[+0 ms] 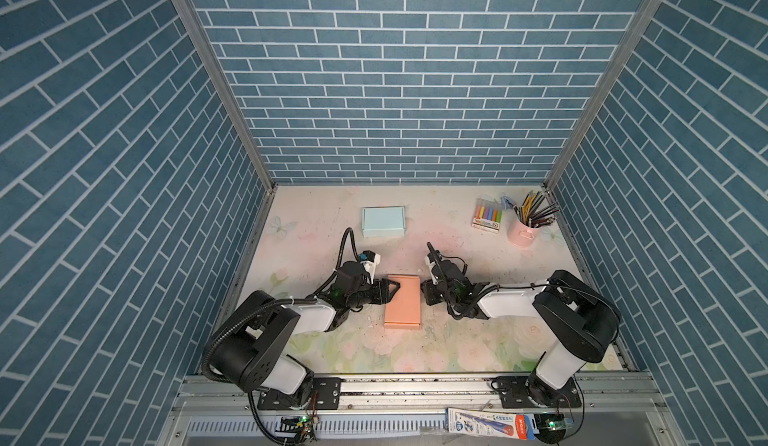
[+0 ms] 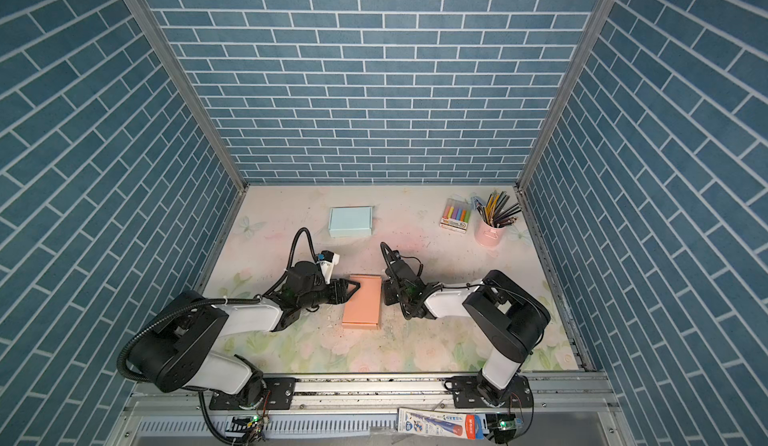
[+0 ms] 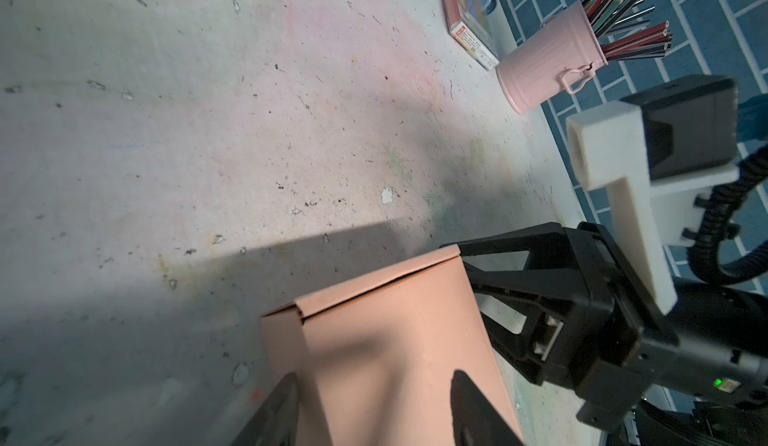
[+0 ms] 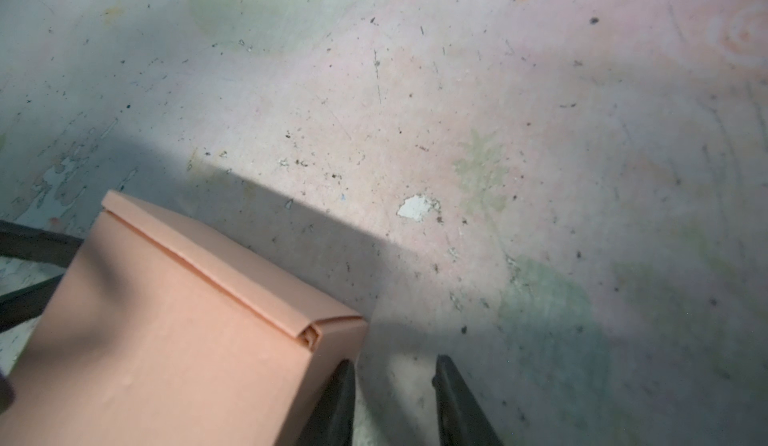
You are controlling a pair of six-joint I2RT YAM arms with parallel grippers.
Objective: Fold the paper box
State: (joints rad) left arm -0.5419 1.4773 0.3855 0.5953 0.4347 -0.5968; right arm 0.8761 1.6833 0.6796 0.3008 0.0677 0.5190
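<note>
The paper box [image 1: 402, 302] [image 2: 362, 300] is salmon-orange and lies closed on the table [image 1: 332, 348] in the middle of both top views, between the two arms. My left gripper [image 1: 392, 289] [image 3: 378, 394] is at the box's left long edge. Its jaws are open. One finger [image 3: 282, 410] is beside the side wall and the other lies over the lid [image 3: 386, 332]. My right gripper [image 1: 424, 294] [image 4: 395, 381] is open at the box's right side. One finger [image 4: 338, 402] touches the box wall [image 4: 328, 352], and only bare table shows between its jaws.
A light blue box [image 1: 383, 221] [image 2: 350, 221] lies behind the left arm. At the back right stand a pink cup of pencils [image 1: 523, 232] [image 3: 544, 66] and a pack of markers [image 1: 487, 215] [image 3: 469, 20]. Blue brick walls close in three sides.
</note>
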